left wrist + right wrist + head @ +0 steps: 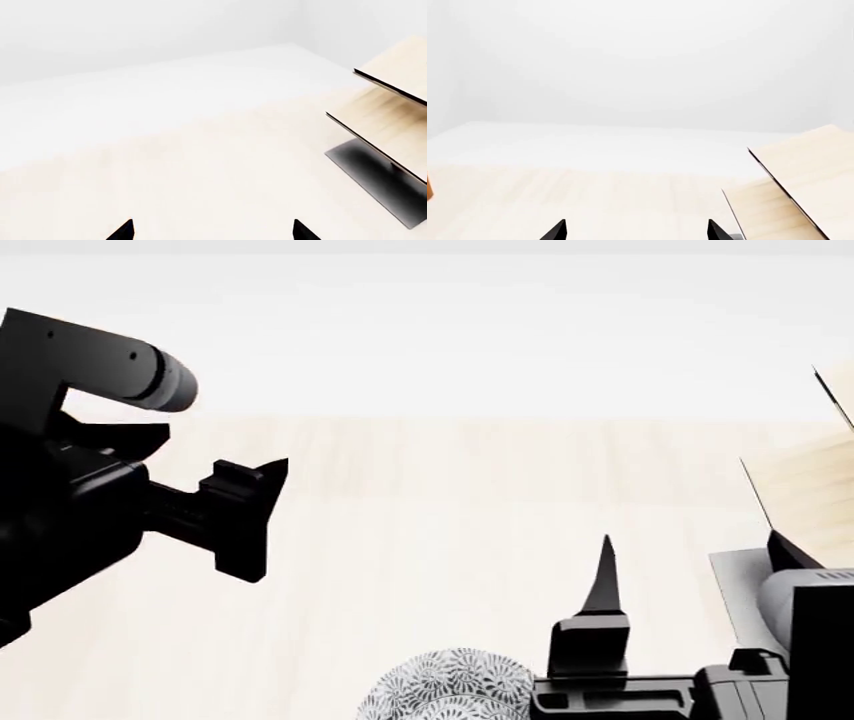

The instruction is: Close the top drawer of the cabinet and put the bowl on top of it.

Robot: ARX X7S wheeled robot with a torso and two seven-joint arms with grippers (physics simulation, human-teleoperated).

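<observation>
- Cabinet: not in view in any of the three pictures, apart perhaps from a thin reddish-brown sliver (429,186) at the edge of the right wrist view, too small to identify; the top drawer is likewise unseen, so whether it stands open cannot be told; the direction from either arm to the cabinet cannot be fixed from here, and in my judgement the next move calls for bringing it into sight first.
- Pale wood structure (393,107): one, with slanted boards on a dark base (380,175); it stands at the robot's right, beyond the right arm; it is not the task's cabinet.
- Left gripper (247,520): one; raised at the robot's left, well apart from the bowl; its two black tips show spread in the left wrist view with nothing between them, so released and empty.
- Right gripper (636,229): one; tips spread apart, nothing held; in the head view its finger (605,580) points up and away.
- Bowl (447,687): one, grey-patterned, cut by the lower edge of the head view; just beside the right gripper's body, on its left; the right arm is clearly the nearer.
</observation>
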